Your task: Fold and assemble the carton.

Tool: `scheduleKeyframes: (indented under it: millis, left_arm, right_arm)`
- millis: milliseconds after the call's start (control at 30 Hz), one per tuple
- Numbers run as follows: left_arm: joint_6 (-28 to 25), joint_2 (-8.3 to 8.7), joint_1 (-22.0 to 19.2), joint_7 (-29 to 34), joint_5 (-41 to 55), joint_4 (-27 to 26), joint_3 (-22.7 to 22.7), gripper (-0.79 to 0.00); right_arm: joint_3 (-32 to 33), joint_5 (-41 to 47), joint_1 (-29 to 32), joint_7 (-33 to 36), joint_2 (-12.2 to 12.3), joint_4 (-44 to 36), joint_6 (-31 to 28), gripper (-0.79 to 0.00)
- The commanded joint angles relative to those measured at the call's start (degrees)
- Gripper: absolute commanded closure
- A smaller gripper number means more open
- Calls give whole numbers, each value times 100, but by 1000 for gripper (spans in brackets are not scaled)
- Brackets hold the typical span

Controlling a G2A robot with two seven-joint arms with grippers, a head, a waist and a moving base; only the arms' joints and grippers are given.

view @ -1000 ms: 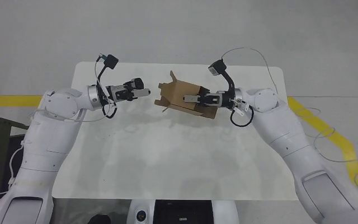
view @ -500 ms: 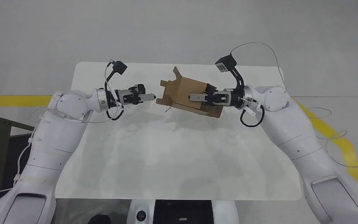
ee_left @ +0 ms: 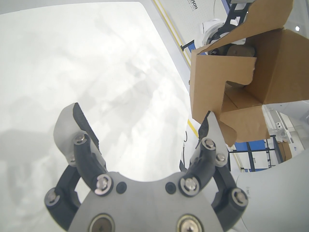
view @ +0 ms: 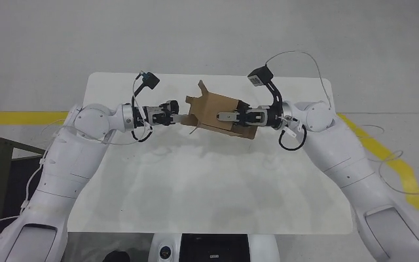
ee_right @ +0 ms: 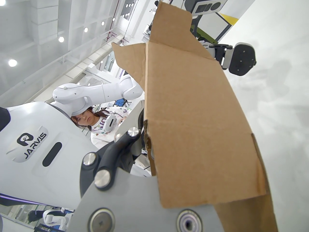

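Note:
A brown cardboard carton point(view: 215, 112) hangs above the white table point(view: 196, 190) with its flaps splayed towards my left arm. My right gripper point(view: 227, 116) is shut on one carton wall point(ee_right: 193, 121); one finger point(ee_right: 132, 119) shows beside the cardboard and the other is hidden behind it. My left gripper point(view: 179, 118) stands open at the carton's open end. In the left wrist view the carton point(ee_left: 241, 73) shows its hollow inside, and one fingertip point(ee_left: 209, 124) of the left gripper point(ee_left: 144, 121) lies against a lower flap. In the right wrist view the left gripper point(ee_right: 239, 59) sits just past the carton.
The table's back edge point(view: 209, 74) lies close behind the carton. A yellow floor line point(view: 26, 118) runs on both sides of the table. Bare tabletop stretches in front of both arms.
My left gripper has moved right, from just short of the carton up to its open flaps. The right arm has shifted the carton slightly and kept its hold.

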State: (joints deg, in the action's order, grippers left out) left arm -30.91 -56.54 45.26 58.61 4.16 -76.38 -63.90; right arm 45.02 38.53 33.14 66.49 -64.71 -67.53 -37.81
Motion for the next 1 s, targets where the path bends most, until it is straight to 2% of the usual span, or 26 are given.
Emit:
scheduleKeyframes:
  millis: [0, 967]
  left_arm:
    - [5, 0, -14, 30, 64, -17, -1, -785]
    - [33, -11, -100, -24, 166, -66, 69, -785]
  right_arm:
    - [-62, 34, -12, -15, -9, 11, -16, 0]
    - [-601, 276, -139, -68, -51, -109, -69, 0]
